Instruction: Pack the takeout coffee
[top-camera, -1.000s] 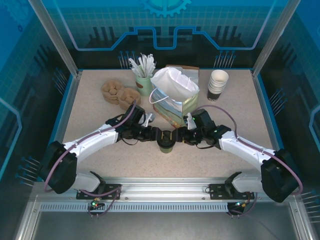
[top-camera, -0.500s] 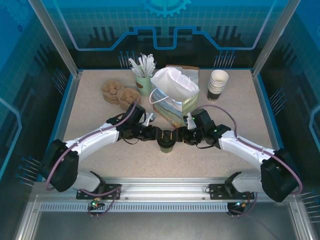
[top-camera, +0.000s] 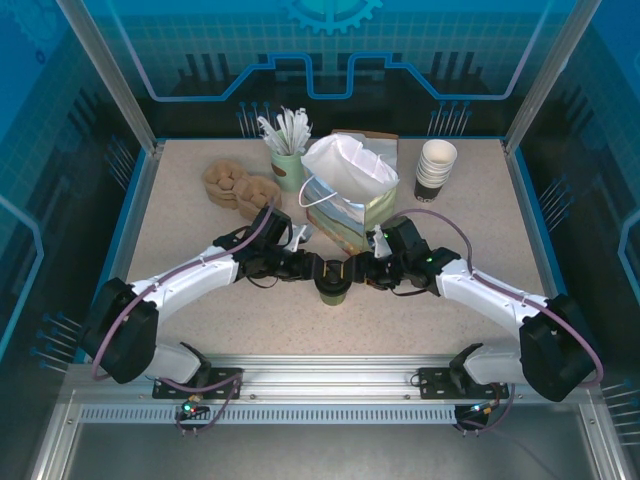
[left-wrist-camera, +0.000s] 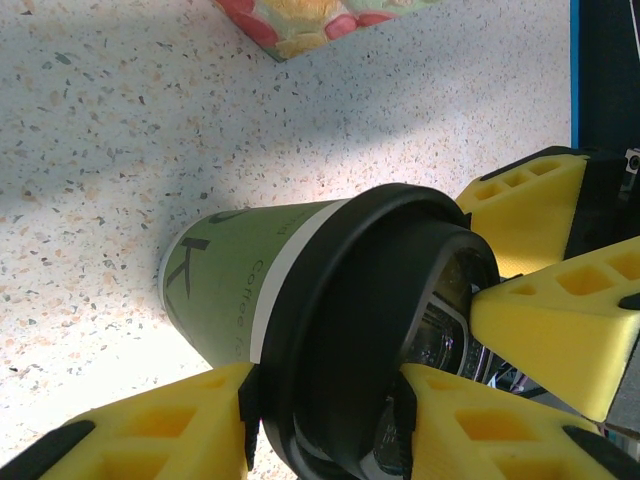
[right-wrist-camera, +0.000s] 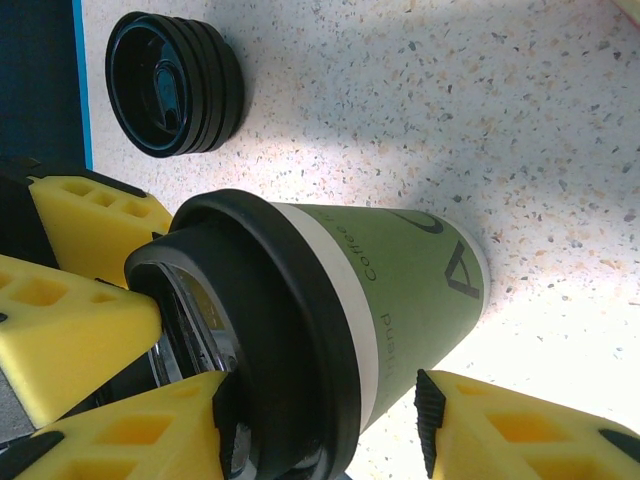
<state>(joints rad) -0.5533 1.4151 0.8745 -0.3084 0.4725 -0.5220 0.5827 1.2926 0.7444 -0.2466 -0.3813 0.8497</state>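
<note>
The takeout coffee (top-camera: 332, 286) stands upright on the desk (top-camera: 180, 220), at 6 o'clock from the bag (top-camera: 348, 200). The left pincer (top-camera: 317, 269), at the cup's 9 o'clock, pinches the black lid between its yellow fingers (left-wrist-camera: 150, 435). The right pincer (top-camera: 351, 271), at 3 o'clock, is spread across the cup, with one finger on the lid and the other just beside the wall. Whether it grips, I cannot tell. Stacked cups (top-camera: 435, 168) stand at 2 o'clock.

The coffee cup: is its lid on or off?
On. The black lid sits over the rim of the coffee cup, which stands upright on the table.
</note>
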